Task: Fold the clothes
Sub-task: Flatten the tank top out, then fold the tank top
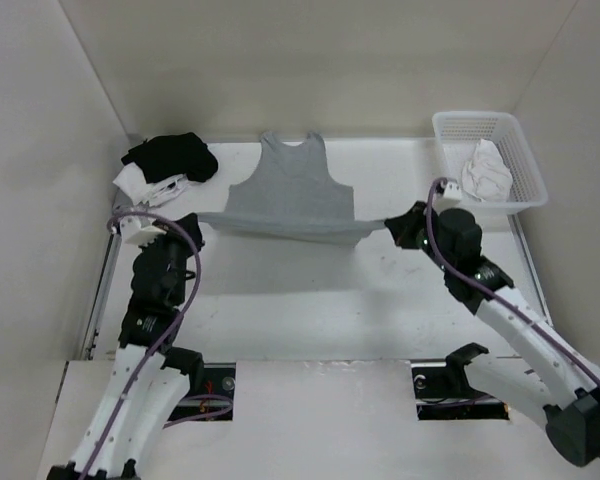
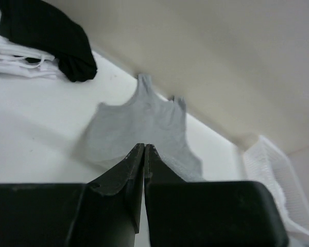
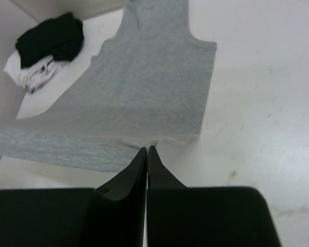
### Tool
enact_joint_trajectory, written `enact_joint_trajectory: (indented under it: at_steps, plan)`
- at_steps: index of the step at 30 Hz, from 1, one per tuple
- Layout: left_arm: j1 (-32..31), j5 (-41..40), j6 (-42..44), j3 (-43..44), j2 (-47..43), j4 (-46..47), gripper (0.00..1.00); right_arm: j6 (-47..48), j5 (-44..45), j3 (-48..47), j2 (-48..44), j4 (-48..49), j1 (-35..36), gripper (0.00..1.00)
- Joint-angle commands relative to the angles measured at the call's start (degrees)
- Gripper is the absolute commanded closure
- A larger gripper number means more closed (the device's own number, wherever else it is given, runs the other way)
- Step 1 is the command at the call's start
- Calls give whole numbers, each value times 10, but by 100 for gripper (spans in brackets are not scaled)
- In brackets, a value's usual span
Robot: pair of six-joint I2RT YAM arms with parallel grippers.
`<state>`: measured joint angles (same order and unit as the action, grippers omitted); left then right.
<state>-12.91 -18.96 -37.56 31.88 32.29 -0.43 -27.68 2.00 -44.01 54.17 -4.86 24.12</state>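
Status: left gripper [image 1: 196, 222] and right gripper [image 1: 390, 225] were each pinched tight on a near hem corner of the tank top [image 1: 290, 188], which lay far-centre on the table [image 1: 310, 300]. Hem was stretched taut, probably to keep the fold straight.

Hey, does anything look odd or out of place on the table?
The grey tank top looks odd: its lower hem is stretched sideways, wider than its body, between the left pincer and right pincer. Nothing spilled.

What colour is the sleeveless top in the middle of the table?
The tank top is plain speckled grey, with no pattern. The right wrist view shows it best.
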Motion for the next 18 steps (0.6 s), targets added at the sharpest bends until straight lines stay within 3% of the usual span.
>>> enact_joint_trajectory:
  at_steps: [1, 5, 8, 14, 16, 18]
  plan:
    - [-22, -20, -51, -22, -80, -92, 98, -83, 26, 84, -91, 27, 41, 100]
    - [-53, -26, -103, -51, -166, -220, 98, -157, 58, 185, -212, -66, 136, 100]
    - [-67, -26, -154, -52, -212, -319, 98, -213, 71, 211, -238, -123, 220, 100]
    - [-57, -56, -207, -39, -292, -453, 99, -260, 80, 211, -221, -170, 344, 99]
    - [-57, -70, -225, -41, -301, -459, 99, -254, 98, 201, -197, -164, 360, 98]
    - [-50, -85, -230, -47, -281, -449, 99, -230, 110, 183, -168, -148, 333, 99]
